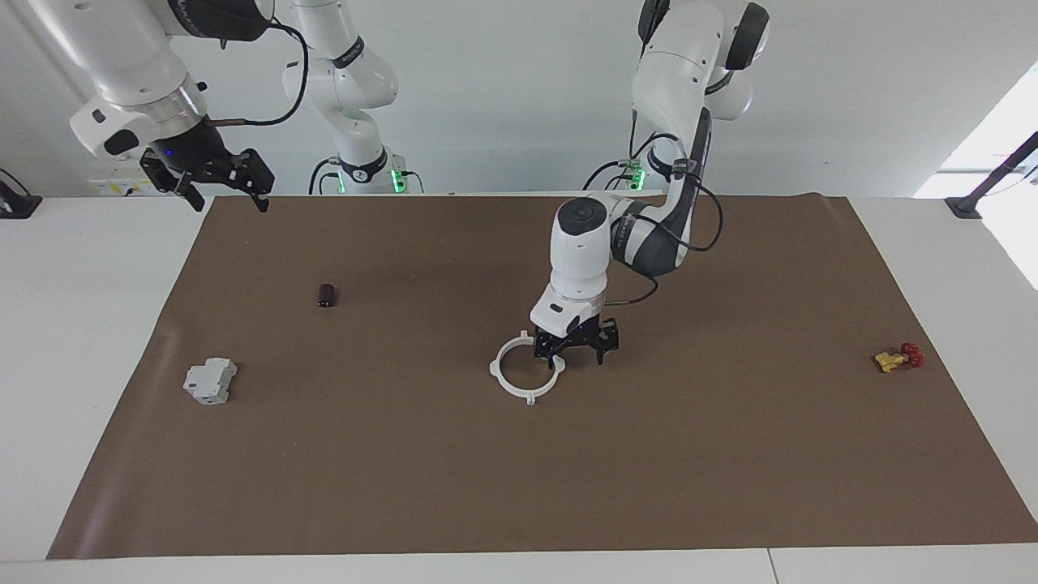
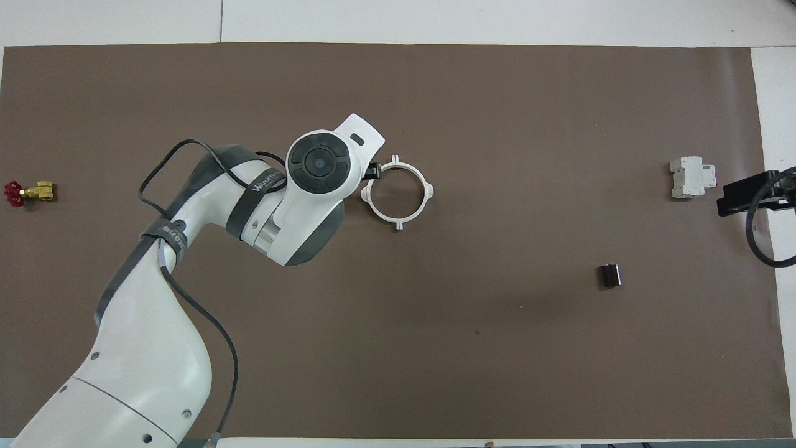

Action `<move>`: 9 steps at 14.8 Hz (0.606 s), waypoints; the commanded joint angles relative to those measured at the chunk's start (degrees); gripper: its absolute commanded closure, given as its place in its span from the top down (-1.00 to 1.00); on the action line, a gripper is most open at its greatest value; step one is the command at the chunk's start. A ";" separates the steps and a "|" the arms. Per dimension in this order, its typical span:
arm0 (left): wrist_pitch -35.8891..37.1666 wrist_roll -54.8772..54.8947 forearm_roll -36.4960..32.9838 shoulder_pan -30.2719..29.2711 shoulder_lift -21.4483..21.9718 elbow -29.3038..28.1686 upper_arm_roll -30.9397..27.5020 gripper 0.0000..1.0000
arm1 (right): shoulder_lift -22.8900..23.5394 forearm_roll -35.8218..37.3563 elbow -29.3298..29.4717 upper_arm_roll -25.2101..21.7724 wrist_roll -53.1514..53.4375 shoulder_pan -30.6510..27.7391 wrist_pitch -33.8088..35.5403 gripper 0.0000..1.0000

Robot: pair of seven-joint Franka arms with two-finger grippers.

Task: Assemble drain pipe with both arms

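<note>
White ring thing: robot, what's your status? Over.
Left gripper open at white plastic ring, joined, flat on brown mat. Right gripper open, waiting high. Nothing blocking.

Grey box; dark cylinder; yellow-and-red valve; brown mat

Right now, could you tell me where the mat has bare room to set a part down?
The mat is bare between the white ring and the yellow-and-red valve, and along its whole edge farthest from the robots. It is crowded only at the ring, where the left pincer hangs open. The right pincer waits open off the mat.
</note>
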State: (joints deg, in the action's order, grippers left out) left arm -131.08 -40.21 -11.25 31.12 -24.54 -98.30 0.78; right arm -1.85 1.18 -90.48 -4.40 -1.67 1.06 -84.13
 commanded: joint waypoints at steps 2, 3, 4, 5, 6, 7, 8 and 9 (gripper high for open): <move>0.82 3.55 -0.53 -5.27 7.83 -6.72 0.10 1.00 | -0.52 -0.13 -0.66 0.36 -0.88 -0.36 -0.60 1.00; 0.91 4.95 -0.53 -7.20 8.89 -7.16 0.18 1.00 | -0.52 -0.13 -0.66 0.36 -0.88 -0.36 -0.60 1.00; 1.26 6.01 -0.44 -9.04 9.59 -7.16 0.27 1.00 | -0.52 -0.13 -0.66 0.36 -0.96 -0.44 -0.60 1.00; 1.61 7.24 -0.35 -10.89 10.21 -7.08 0.36 1.00 | -0.52 -0.13 -0.66 0.36 -0.96 -0.44 -0.60 1.00; 1.70 8.47 0.17 -12.39 11.00 -7.08 0.45 1.00 | -0.52 -0.21 -0.66 0.36 -0.88 -0.44 -0.60 1.00; 1.70 10.14 1.22 -13.79 11.61 -6.99 0.45 1.00 | -0.52 -0.13 -0.66 0.36 -0.88 -0.44 -0.60 1.00; 1.88 12.68 3.06 -15.63 12.14 -6.81 0.45 1.00 | -0.52 -0.13 -0.66 0.36 -0.88 -0.44 -0.60 1.00; 3.18 15.40 5.25 -17.05 12.41 -6.20 0.45 1.00 | -0.52 -0.13 -0.58 0.36 -0.88 -0.44 -0.60 1.00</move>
State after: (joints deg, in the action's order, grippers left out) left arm -129.62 -29.56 -9.33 16.91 -14.60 -103.20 0.65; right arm -1.85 1.18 -90.48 -4.40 -1.67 1.08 -84.16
